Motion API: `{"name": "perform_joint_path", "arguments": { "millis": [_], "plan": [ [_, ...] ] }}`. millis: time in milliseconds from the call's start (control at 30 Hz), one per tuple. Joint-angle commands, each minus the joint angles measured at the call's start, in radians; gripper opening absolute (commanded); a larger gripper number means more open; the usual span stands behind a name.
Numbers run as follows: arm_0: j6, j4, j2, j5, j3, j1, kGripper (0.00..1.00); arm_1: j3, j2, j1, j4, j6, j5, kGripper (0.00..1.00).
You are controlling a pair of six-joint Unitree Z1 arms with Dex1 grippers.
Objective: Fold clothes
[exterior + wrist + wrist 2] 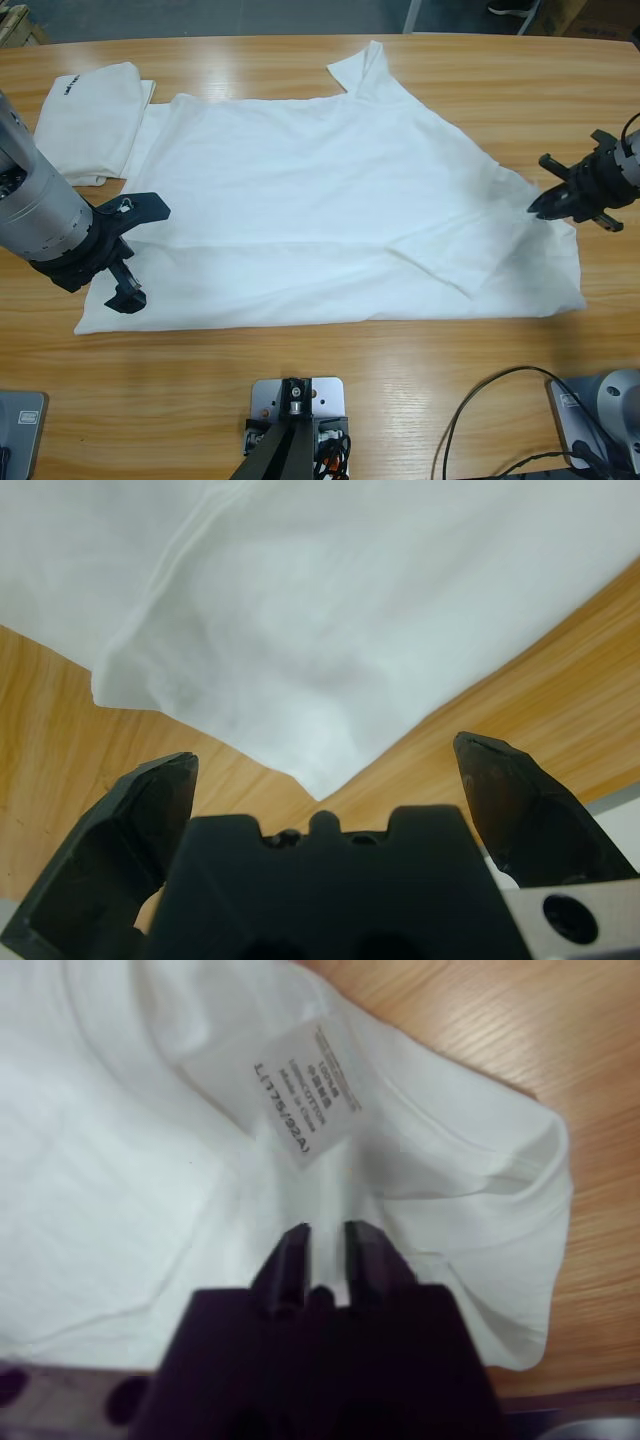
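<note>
High view: T-shirt [330,200] spread lengthwise along table; left gripper [128,252] jaws apart, right gripper [545,203] pinching its collar.

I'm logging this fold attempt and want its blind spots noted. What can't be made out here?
- Right gripper: whether cloth is pinched; its black body blocks the right wrist view.
- Care label: smallest print blurred.
- Folded T-shirt: black lettering too small in the high view.
- Spread T-shirt: underside hidden.

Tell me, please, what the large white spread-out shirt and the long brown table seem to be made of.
The large white spread-out T-shirt looks like thin soft matte cloth, probably cotton knit: it drapes in gentle creases and carries a sewn-in label. The long brown table looks like wood or wood veneer with a smooth, slightly glossy finish: grain lines show.
</note>
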Motion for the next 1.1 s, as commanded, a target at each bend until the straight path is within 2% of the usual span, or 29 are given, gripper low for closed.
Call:
{"name": "perform_joint_path", "arguments": {
  "millis": [33,100,200,367,500,967,1000,1033,1100],
  "plan": [
    [0.014,-0.004,0.047,-0.018,0.021,-0.012,1.000,0.006,-0.069,-0.011,0.028,0.026,-0.007,0.989],
    [0.016,-0.004,0.048,-0.018,0.021,-0.012,1.000,0.018,-0.060,0.007,0.033,0.060,-0.002,0.977],
    [0.018,-0.004,0.046,-0.018,0.021,-0.012,1.000,0.065,-0.032,0.021,-0.009,0.125,0.012,0.901],
    [0.023,-0.004,0.051,-0.018,0.021,-0.012,1.000,0.076,-0.034,0.046,-0.037,0.264,0.043,0.888],
    [0.026,-0.004,0.051,-0.018,0.021,-0.012,1.000,0.067,-0.051,0.050,-0.061,0.301,0.048,0.775],
    [0.034,-0.004,0.057,-0.017,0.021,-0.015,1.000,0.097,0.061,0.086,-0.160,0.362,0.044,0.767],
    [0.036,-0.004,0.057,-0.018,0.021,-0.015,1.000,0.105,0.061,0.086,-0.172,0.362,0.043,0.688],
    [0.037,-0.004,0.058,-0.018,0.021,-0.015,1.000,0.115,0.061,0.086,-0.187,0.362,0.041,0.542],
    [0.038,-0.003,0.061,-0.018,0.020,-0.015,1.000,0.130,0.049,0.086,-0.196,0.362,0.037,0.018]
  ]
}}
